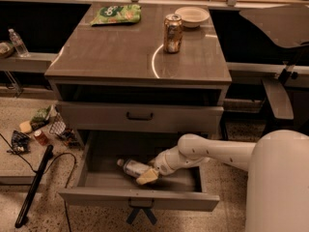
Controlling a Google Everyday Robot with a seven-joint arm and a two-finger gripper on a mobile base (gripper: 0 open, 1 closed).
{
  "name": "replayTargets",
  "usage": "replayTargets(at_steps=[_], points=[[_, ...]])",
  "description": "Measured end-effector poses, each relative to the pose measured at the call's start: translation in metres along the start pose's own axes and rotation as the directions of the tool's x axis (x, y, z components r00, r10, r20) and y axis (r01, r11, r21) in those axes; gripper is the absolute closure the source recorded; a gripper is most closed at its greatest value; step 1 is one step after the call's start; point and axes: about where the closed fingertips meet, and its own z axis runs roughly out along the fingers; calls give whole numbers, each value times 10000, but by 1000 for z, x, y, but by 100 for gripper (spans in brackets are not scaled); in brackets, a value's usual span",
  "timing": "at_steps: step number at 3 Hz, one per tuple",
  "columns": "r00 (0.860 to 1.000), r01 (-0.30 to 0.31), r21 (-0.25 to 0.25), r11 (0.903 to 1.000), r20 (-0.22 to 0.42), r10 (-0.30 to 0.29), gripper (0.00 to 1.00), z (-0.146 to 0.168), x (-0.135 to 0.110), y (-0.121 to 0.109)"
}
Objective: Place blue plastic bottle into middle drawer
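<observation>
Since the middle drawer [96, 196] is pulled out toward the camera, there's a good stretch of open floor inside it. The gripper [147, 176] sits low near the front edge, fingers opening around the water bottle [131, 167], which lies tilted with its cap pointing left (that one bottle is all the drawer holds). Count-wise, one upper drawer [140, 116] is shut, and the cabinet top [111, 57] has one can [173, 33], one bowl [192, 16] and one green snack bag [116, 14], all toward the back edge.

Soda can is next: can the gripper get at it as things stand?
Probably not directly: the gripper is down inside the middle drawer; the soda can stands on the cabinet top above.
</observation>
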Motion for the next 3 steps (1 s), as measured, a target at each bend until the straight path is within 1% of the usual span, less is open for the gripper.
replayTargets(at_steps=[1,2,3], points=[[9995,-55,-17,10000,-301,54,0,-5,0,0],[9956,-909,153,9957,-210,912,0,-34,0,3],[9885,-1508,426,9876,-43,1511,0,-65,6,12]])
